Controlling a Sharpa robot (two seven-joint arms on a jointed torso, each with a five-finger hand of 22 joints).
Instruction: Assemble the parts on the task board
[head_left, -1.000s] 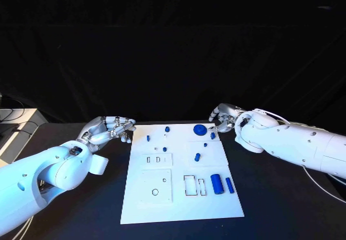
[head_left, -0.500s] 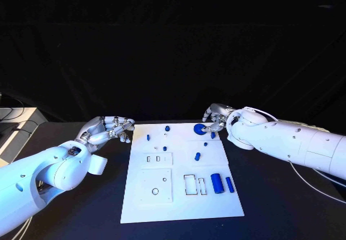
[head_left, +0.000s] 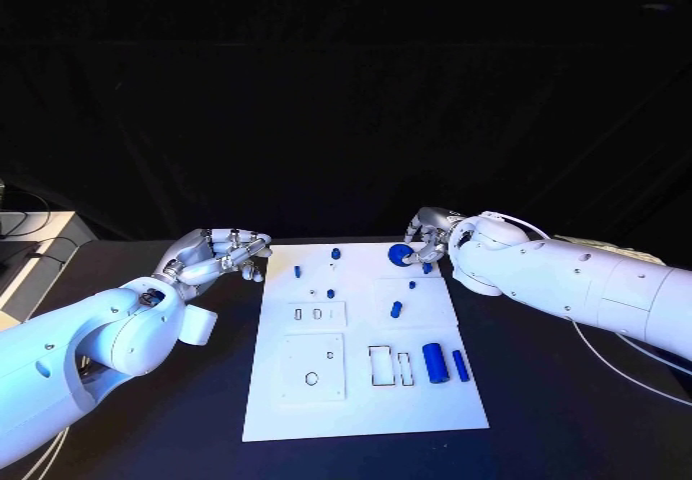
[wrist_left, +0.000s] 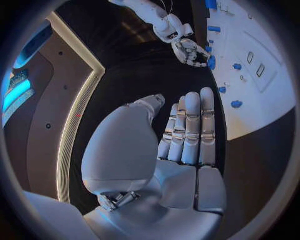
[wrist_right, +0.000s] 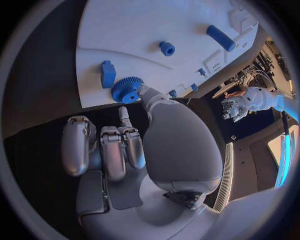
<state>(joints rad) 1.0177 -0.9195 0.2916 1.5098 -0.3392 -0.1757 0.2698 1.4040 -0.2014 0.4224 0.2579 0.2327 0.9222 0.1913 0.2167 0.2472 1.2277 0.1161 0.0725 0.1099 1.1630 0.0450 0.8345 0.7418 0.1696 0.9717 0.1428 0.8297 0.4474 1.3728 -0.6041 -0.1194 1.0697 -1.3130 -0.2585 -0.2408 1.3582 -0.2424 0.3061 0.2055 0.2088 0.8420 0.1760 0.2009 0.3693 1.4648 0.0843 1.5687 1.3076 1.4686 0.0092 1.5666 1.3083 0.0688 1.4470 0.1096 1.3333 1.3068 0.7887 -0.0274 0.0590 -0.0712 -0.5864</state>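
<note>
The white task board (head_left: 368, 410) lies in the middle of the black table. A blue gear (head_left: 400, 255) sits at its far edge, right of centre. My right hand (head_left: 430, 236) hovers just behind the gear; in the right wrist view its thumb tip touches the gear (wrist_right: 128, 89) while the other fingers (wrist_right: 103, 145) stay off it, beyond the board's edge. My left hand (head_left: 216, 255) hangs off the board's far left corner, fingers (wrist_left: 190, 130) straight and together, holding nothing. A blue cylinder (head_left: 434, 360) and a blue bar (head_left: 460, 366) lie near the board's right edge.
Small blue pegs (head_left: 336, 254) (head_left: 297, 271) (head_left: 395, 310) stand on the board's far half, and a small blue block (wrist_right: 107, 74) sits right beside the gear. Rectangular and round recesses (head_left: 313, 380) mark the near half. Bare black table surrounds the board.
My right hand has moved left along the board's far edge and come up to the blue gear. The left hand has barely shifted.
</note>
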